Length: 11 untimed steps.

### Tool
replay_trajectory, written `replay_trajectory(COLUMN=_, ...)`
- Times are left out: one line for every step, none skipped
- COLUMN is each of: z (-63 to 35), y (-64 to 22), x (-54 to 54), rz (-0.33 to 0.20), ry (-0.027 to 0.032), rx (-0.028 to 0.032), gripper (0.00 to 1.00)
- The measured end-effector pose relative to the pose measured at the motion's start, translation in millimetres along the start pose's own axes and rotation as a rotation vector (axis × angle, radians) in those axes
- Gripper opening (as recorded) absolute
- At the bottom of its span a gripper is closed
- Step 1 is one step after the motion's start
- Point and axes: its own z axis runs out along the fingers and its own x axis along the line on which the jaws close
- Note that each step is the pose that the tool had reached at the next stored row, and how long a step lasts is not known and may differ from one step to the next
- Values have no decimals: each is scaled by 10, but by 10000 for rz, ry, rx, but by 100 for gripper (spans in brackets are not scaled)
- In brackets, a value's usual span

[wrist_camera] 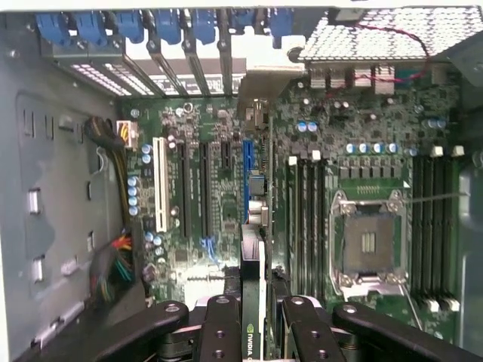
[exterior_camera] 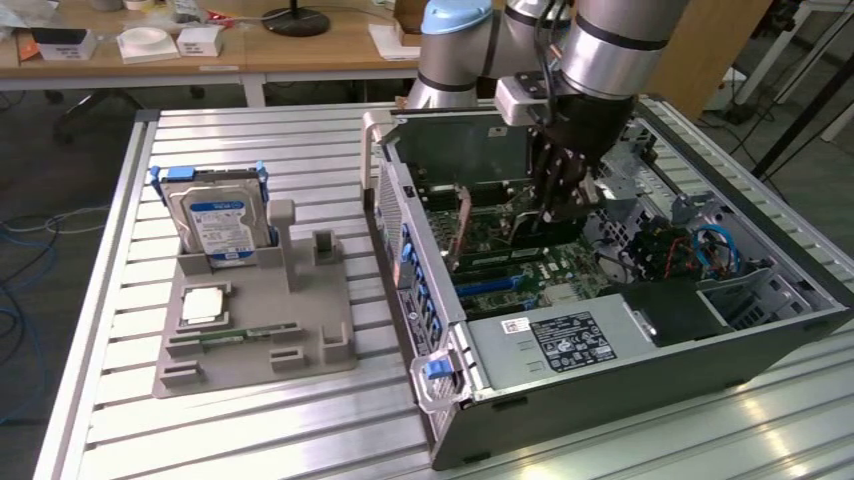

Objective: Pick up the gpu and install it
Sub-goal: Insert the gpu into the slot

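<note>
Gpu (wrist_camera: 250,335) stands edge-on over the motherboard (wrist_camera: 211,188) inside the computer case (exterior_camera: 641,380), clamped by the part-closed gripper (wrist_camera: 260,305). Most of the card is hidden; whether it touches a slot is unclear.

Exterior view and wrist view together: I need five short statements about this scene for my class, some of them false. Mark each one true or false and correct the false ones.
1. The pincer grips the gpu inside the open computer case. True.
2. The hard drive lies flat on the motherboard. False: it stands upright in the grey holder, outside the case.
3. No cooler covers the processor socket. True.
4. The grey holder sits on the exterior view's right of the case. False: it sits on the exterior view's left.
5. The gpu is held edge-on between the pincer's fingers. True.
</note>
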Motion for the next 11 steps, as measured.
replay_trajectory(z=18, y=17, x=7, rz=-5, ry=0, rx=0, gripper=26)
replay_trajectory(z=36, y=35, x=14, rz=-10, ry=-1, rx=0, gripper=26)
replay_trajectory(z=54, y=54, x=21, rz=-15, ry=-1, rx=0, gripper=26)
replay_trajectory(z=72, y=71, x=27, rz=-20, ry=0, rx=0, gripper=26)
replay_trajectory(z=91, y=89, x=33, rz=-26, ry=0, rx=0, gripper=26)
replay_trajectory(z=109, y=105, x=39, rz=-34, ry=0, rx=-1, gripper=26)
replay_trajectory(z=127, y=120, x=45, rz=-42, ry=0, rx=-1, gripper=26)
replay_trajectory(z=145, y=133, x=51, rz=-52, ry=0, rx=-1, gripper=26)
replay_trajectory(z=163, y=145, x=56, rz=-64, ry=0, rx=-1, gripper=26)
replay_trajectory(z=181, y=155, x=61, rz=-77, ry=-1, rx=-1, gripper=26)
replay_trajectory(z=201, y=166, x=65, rz=-94, ry=-1, rx=-1, gripper=26)
